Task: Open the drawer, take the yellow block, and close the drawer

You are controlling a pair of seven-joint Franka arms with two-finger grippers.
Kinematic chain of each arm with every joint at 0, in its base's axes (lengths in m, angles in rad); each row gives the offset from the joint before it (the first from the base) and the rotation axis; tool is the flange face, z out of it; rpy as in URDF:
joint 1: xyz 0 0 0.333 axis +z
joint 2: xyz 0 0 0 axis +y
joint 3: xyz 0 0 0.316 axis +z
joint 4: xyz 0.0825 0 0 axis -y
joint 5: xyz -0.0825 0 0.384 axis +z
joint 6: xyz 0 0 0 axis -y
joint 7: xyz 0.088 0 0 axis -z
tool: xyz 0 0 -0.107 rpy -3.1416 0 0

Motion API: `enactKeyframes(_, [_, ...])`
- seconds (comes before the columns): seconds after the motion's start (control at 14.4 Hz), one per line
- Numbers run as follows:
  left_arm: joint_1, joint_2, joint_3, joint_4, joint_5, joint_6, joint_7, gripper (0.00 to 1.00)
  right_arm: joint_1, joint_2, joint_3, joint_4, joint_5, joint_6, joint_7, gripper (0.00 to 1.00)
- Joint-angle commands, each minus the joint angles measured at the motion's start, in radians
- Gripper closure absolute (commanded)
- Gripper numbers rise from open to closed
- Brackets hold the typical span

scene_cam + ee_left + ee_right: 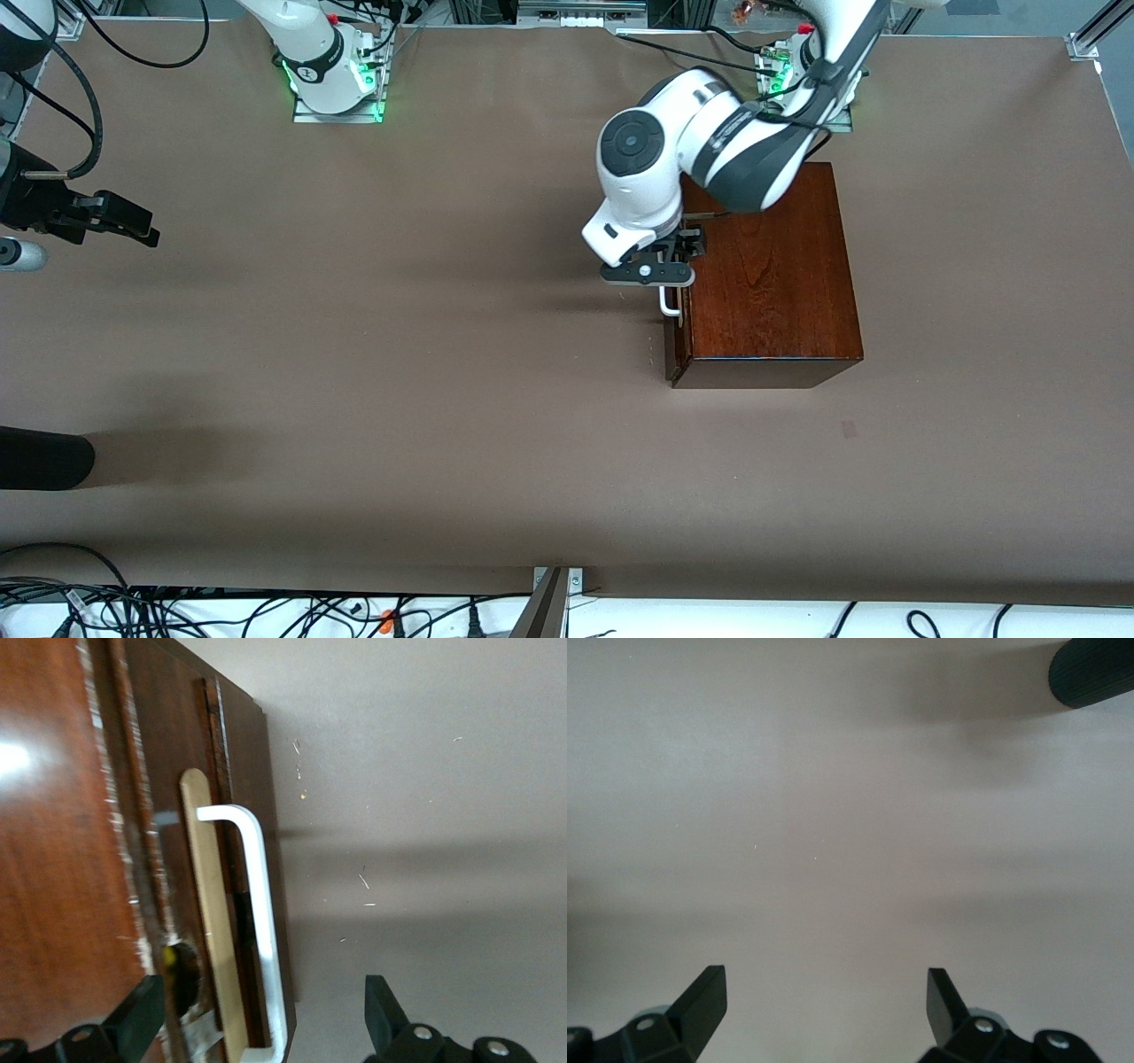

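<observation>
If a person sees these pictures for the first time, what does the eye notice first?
First, the dark reddish-brown wooden box toward the left arm's end of the table. The left gripper hangs at its drawer, open fingers astride the white handle; the drawer stands barely ajar. The right gripper waits open over bare table at the right arm's end.

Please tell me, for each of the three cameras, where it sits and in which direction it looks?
Front view: high, facing both arms; left hand at the white handle of the drawer.
Left wrist view: on that wrist, facing handle; open fingers show. Shared with the front view: handle.
Right wrist view: faces the bare table; right hand open, waiting.
</observation>
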State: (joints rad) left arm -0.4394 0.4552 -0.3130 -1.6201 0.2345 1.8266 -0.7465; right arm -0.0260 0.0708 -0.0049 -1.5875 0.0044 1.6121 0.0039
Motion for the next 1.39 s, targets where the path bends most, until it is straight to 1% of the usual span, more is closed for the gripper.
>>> enactKeyframes(0.0, [-0.033, 0.040, 0.009, 0.032, 0.072, -0.004, -0.043, 0.00, -0.008, -0.003, 0.005, 0.012, 0.003, -0.012, 0.007, 0.00])
enactKeyframes(0.21, [-0.056, 0.065, 0.009, 0.032, 0.109, 0.000, -0.076, 0.00, -0.008, -0.003, 0.005, 0.012, 0.003, -0.012, 0.007, 0.00])
enactKeyframes(0.42, [-0.056, 0.086, 0.011, 0.031, 0.128, 0.046, -0.089, 0.00, -0.008, -0.003, 0.005, 0.012, 0.003, -0.012, 0.007, 0.00])
enactKeyframes(0.55, [-0.056, 0.089, 0.011, 0.031, 0.140, 0.048, -0.097, 0.00, -0.008, -0.003, 0.005, 0.012, 0.003, -0.012, 0.007, 0.00])
enactKeyframes(0.76, [-0.056, 0.112, 0.012, 0.031, 0.190, 0.050, -0.099, 0.00, -0.008, -0.003, 0.005, 0.012, 0.003, -0.012, 0.007, 0.00])
enactKeyframes(0.9, [-0.059, 0.126, 0.011, 0.031, 0.197, 0.054, -0.103, 0.00, -0.008, -0.003, 0.005, 0.012, 0.003, -0.012, 0.007, 0.00])
enactKeyframes(1.04, [-0.059, 0.135, 0.011, 0.029, 0.195, 0.097, -0.117, 0.00, -0.008, -0.003, 0.005, 0.012, 0.003, -0.012, 0.007, 0.00])
enactKeyframes(1.32, [-0.061, 0.143, 0.011, 0.031, 0.197, 0.112, -0.128, 0.00, -0.008, -0.003, 0.005, 0.012, 0.003, -0.012, 0.005, 0.00])
